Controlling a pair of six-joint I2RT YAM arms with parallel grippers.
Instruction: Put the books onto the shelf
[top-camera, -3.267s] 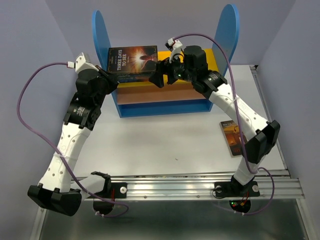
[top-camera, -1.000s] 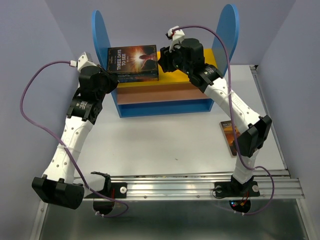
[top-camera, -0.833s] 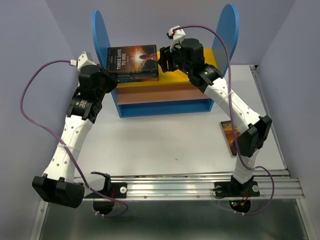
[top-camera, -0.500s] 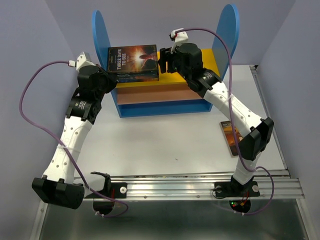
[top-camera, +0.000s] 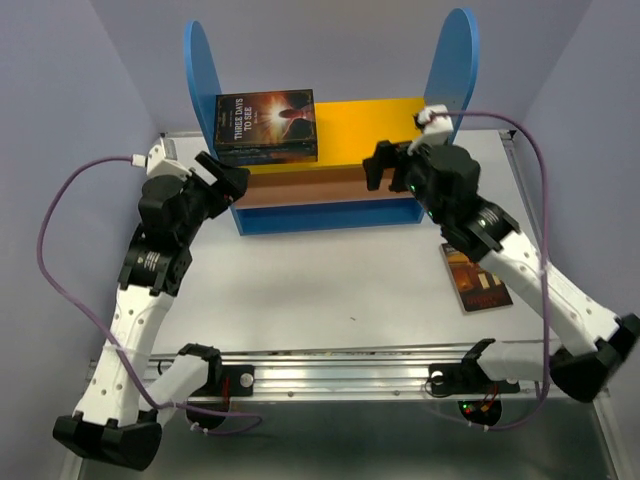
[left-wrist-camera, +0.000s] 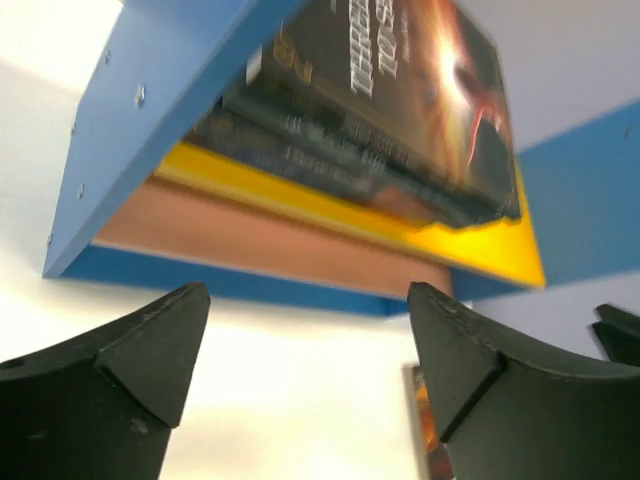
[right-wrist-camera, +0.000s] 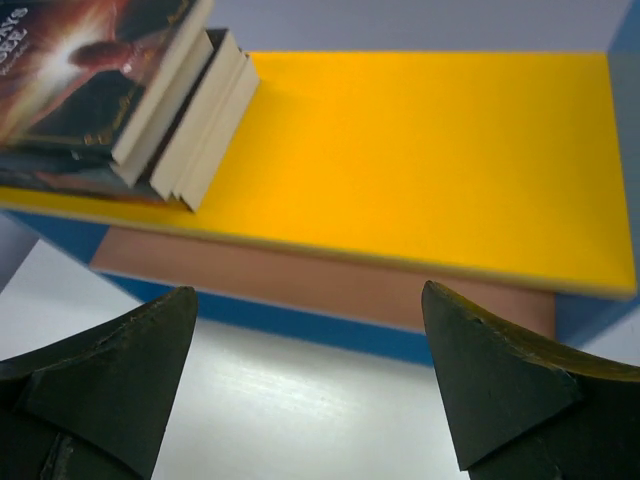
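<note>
We have two white arms with black joints. Our left arm (top-camera: 128, 325) goes up from its base and leans in toward the left front corner of the small blue shelf with the yellow top board (top-camera: 380, 112). Our left gripper (top-camera: 224, 172) is just beside that corner and points at the shelf. Its two black fingers (left-wrist-camera: 150, 350) stand wide apart, with nothing between them. Our right arm (top-camera: 520, 265) stretches in from the right of the shelf. Our right gripper (top-camera: 382, 165) hangs near the shelf's front, right of the middle. Its fingers (right-wrist-camera: 120, 370) are spread wide too and hold nothing.
</note>
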